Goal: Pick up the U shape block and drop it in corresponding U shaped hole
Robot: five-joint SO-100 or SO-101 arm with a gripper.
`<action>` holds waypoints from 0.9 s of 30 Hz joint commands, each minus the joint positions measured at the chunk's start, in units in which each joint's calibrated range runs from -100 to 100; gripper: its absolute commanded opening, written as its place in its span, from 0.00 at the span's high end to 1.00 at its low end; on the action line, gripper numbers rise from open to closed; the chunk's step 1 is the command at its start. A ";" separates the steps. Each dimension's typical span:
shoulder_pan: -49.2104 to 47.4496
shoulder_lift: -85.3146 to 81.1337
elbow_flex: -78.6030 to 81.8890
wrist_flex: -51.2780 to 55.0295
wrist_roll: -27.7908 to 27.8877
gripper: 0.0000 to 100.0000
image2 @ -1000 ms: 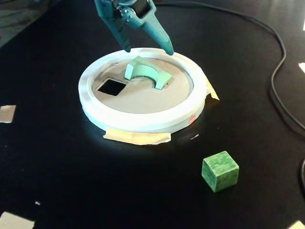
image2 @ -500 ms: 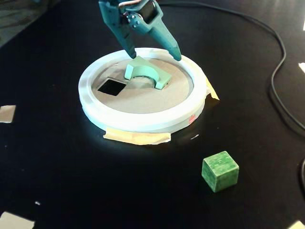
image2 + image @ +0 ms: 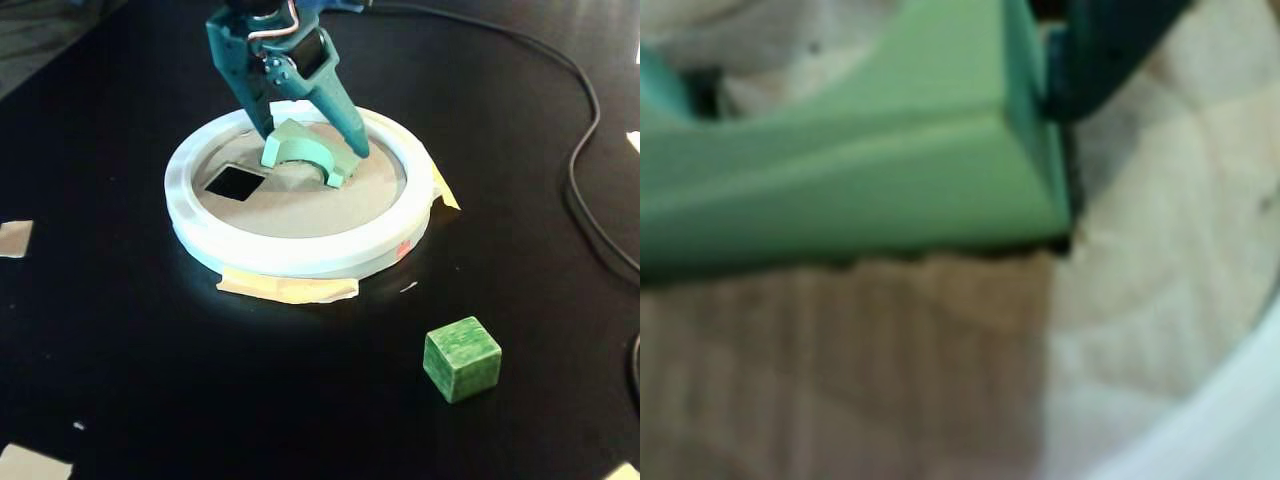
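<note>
No text, label, brand, number or sign can be read in the fixed view or in the wrist view. The pieces of tape and the other surfaces show no writing, and the wrist view is too blurred to show any letters.

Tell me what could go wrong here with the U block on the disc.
The U block sits tilted on the disc, not down in its hole, so it may jam or tip out if pushed. The hand straddles it close to the rim; closing could skid the block sideways or catch the rim.
</note>
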 commanded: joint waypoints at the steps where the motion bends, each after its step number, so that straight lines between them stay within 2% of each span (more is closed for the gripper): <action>1: 1.58 -1.70 -0.19 -3.60 -0.10 0.00; 9: 1.33 -1.79 0.35 -2.70 -0.15 0.00; 16: 2.58 -9.22 11.55 -5.31 -0.29 0.00; 24: 2.96 -23.46 35.42 -28.69 -0.20 0.00; 27: 3.21 -30.81 43.61 -30.09 -0.34 0.00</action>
